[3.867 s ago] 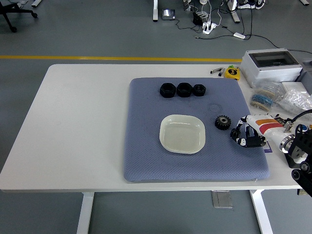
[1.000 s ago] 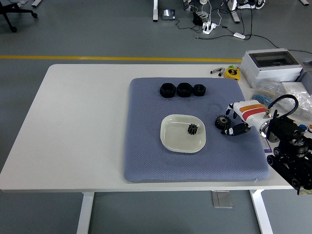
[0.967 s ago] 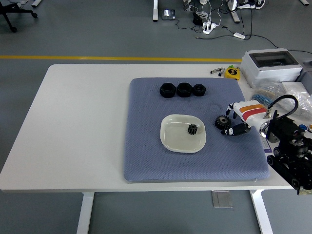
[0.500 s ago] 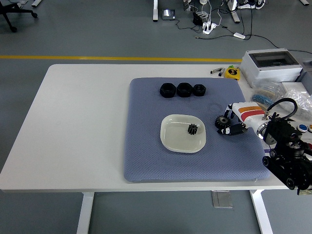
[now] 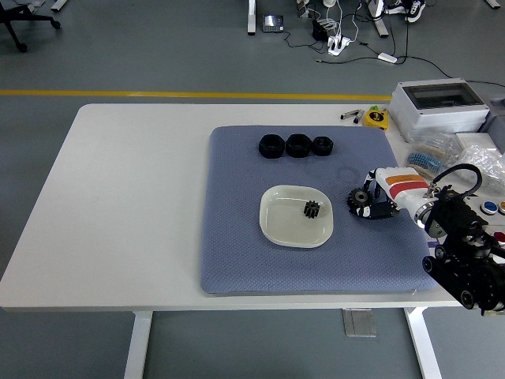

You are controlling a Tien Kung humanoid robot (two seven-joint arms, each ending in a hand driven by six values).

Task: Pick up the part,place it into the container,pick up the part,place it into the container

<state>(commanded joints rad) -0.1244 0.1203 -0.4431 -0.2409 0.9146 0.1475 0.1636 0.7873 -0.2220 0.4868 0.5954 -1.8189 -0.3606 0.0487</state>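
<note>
currently the right hand (image 5: 377,199) is closed around a black gear (image 5: 360,200) on the blue mat (image 5: 237,237), just right of the dish (image 5: 296,215) holding a small gear (image 5: 312,209).

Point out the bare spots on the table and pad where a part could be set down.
The white table left of the blue pad is bare, as is the pad's strip nearer than the dish. The right is crowded: right hand at the gear, box and bags beyond.
</note>
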